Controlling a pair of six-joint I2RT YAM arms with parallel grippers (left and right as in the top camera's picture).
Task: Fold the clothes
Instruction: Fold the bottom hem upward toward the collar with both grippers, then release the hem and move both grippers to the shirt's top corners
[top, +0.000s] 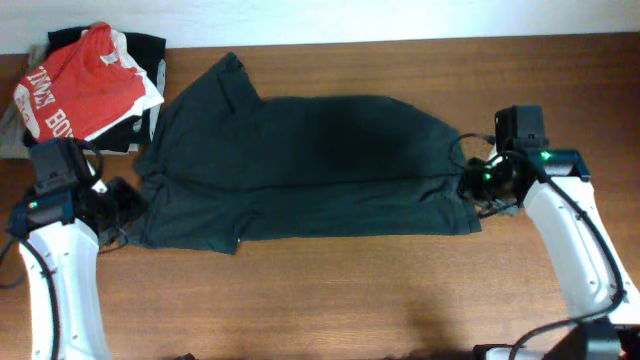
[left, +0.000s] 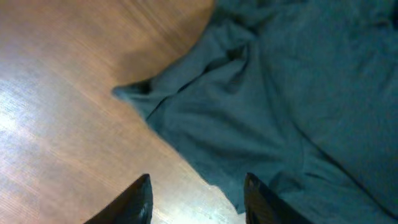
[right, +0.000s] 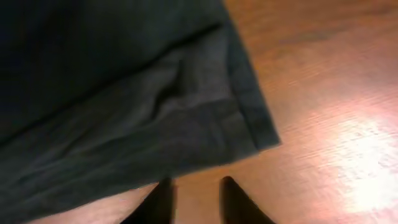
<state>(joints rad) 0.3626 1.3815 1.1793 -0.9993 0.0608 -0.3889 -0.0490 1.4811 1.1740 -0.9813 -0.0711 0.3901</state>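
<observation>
The clothes, a dark green T-shirt (top: 320, 160), lie flat across the middle of the wooden table, doubled lengthwise into a long band. My left gripper (top: 125, 205) sits at the shirt's left end. In the left wrist view it (left: 198, 186) is open over bare wood, its right finger (left: 256, 202) at the edge of the fabric (left: 298, 93). My right gripper (top: 470, 185) is at the shirt's right end. In the right wrist view it (right: 196, 186) stands slightly open just off the hem (right: 205, 134), with only table between the fingers. No logo print shows.
A red shirt with white lettering (top: 85, 85) lies on a pile of dark garments (top: 145, 55) at the back left corner. Bare table (top: 330, 300) stretches along the front, between my two arms.
</observation>
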